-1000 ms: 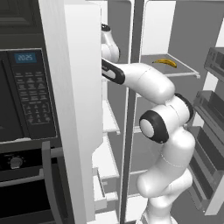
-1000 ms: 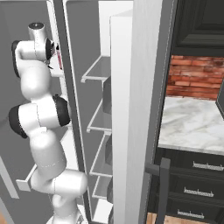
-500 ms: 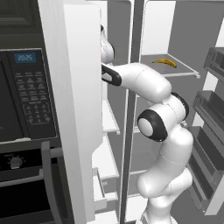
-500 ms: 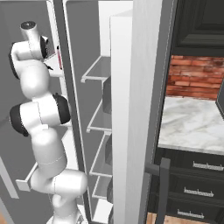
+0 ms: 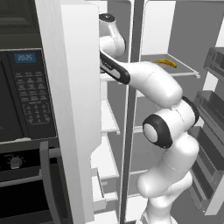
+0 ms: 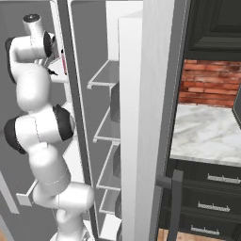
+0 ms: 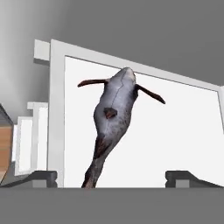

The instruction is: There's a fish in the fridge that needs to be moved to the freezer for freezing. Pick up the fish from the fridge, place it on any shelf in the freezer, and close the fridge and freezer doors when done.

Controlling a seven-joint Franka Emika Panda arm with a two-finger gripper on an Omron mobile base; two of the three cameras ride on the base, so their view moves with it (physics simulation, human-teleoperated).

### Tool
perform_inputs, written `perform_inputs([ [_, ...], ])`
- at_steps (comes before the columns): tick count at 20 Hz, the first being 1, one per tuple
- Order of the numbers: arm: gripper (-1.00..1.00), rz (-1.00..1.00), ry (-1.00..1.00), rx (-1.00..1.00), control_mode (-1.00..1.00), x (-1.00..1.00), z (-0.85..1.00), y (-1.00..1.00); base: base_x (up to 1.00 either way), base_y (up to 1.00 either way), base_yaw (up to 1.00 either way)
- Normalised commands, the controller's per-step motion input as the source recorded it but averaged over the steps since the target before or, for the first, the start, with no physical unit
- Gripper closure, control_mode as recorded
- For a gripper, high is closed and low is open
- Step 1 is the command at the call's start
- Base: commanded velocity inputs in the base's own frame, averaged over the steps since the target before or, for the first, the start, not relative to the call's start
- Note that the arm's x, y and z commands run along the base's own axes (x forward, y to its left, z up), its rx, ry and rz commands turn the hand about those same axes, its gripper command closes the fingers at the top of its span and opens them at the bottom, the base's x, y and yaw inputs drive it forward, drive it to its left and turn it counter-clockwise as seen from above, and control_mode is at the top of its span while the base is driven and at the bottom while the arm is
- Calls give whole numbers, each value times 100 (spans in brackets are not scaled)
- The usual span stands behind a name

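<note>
Now reaching high into the freezer [image 5: 110, 124], past the open freezer door [image 5: 65, 113]. Seen from the hand camera: gripper [image 7: 111, 177] with fingers wide apart, clamped on nothing. Between them the fish [image 7: 114, 109], grey with dark fins, on a white shelf [image 7: 179, 131], head pointing away, tail toward the hand. Cannot tell whether the tail touches a finger.
</note>
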Motion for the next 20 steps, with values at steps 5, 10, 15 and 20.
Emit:
perform_inputs([
  [5,-100,10,0,0,-100,-88,19,-84,0,0,0],
  [10,-100,7,0,0,-100,-100,0,-85,0,0,0],
  [15,-100,-30,2,1,-100,-98,-6,-44,0,0,0],
  [20,-100,-39,-1,6,-100,-56,0,-13,0,0,0],
])
